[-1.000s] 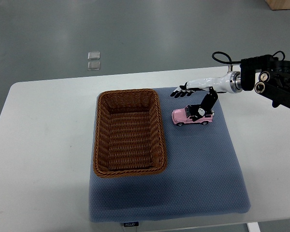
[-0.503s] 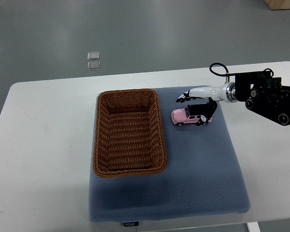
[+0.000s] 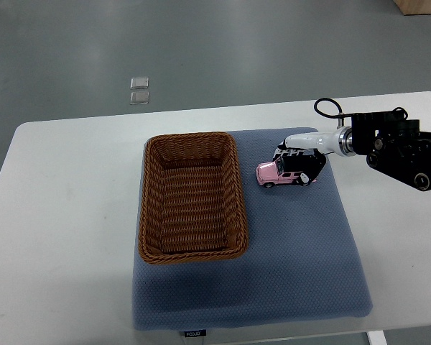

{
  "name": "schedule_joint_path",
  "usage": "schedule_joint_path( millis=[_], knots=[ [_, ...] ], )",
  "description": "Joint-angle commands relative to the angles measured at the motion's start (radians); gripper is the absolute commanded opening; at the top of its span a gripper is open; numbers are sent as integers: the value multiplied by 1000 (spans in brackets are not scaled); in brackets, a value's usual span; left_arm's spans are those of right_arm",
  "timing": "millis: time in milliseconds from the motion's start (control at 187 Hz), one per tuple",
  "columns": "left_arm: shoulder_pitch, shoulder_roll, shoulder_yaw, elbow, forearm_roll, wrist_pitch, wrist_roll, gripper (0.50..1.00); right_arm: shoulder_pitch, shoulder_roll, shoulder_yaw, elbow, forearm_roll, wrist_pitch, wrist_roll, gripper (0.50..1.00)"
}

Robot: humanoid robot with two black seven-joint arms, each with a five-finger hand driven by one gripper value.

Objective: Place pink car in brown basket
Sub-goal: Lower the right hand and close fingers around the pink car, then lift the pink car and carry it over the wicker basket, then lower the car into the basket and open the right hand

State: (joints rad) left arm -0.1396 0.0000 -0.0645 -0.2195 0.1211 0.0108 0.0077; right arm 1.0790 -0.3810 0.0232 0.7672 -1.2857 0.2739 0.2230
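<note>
Brown basket sitting on blue mat, left side. Pink car resting on mat just right of basket, near far edge. Right hand coming in from right, fingers curling round car's rear, clamping on it.
</note>
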Motion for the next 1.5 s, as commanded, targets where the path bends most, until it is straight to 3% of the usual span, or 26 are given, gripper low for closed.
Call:
schedule_joint_path(
  millis=[0, 401, 594, 893, 1316, 1433, 1492],
  knots=[
    [0, 0, 0, 3, 0, 0, 0, 1000, 12, -13, 3, 6, 0, 4, 1, 500],
    [0, 0, 0, 6, 0, 0, 0, 1000, 197, -105, 21, 122, 35, 93, -4, 500],
    [0, 0, 0, 6, -1, 0, 0, 1000, 234, 1, 18, 115, 80, 94, -20, 500],
    [0, 0, 2, -3, 0, 0, 0, 1000, 222, 241, 7, -11, 98, 67, -28, 500],
    [0, 0, 2, -3, 0, 0, 0, 1000, 150, 337, 7, -82, 98, 16, -27, 500],
    [0, 0, 2, -3, 0, 0, 0, 1000, 128, 361, 11, -97, 98, -16, -27, 541],
    [0, 0, 2, -3, 0, 0, 0, 1000, 122, 369, 11, -100, 98, -24, -27, 592]
  ],
)
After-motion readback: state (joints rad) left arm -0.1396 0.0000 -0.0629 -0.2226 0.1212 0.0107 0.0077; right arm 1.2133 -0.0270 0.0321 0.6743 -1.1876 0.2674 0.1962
